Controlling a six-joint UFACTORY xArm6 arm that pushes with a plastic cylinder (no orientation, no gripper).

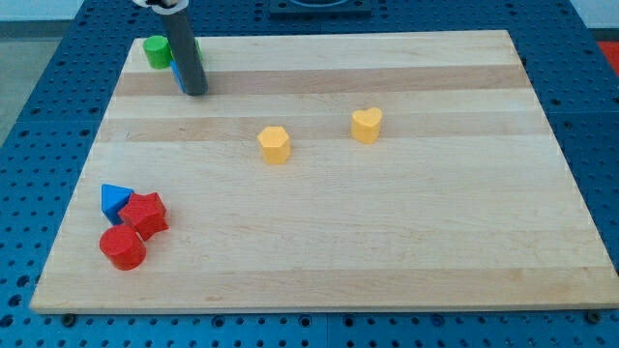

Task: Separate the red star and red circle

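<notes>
Red star-shaped block touching red round block at the pale wooden board's bottom left (no clear long axis), blue triangular block alongside, my tip bare, holding nothing, far off top left beside a green block, blue pegboard around.

Red star touching red circle
</notes>
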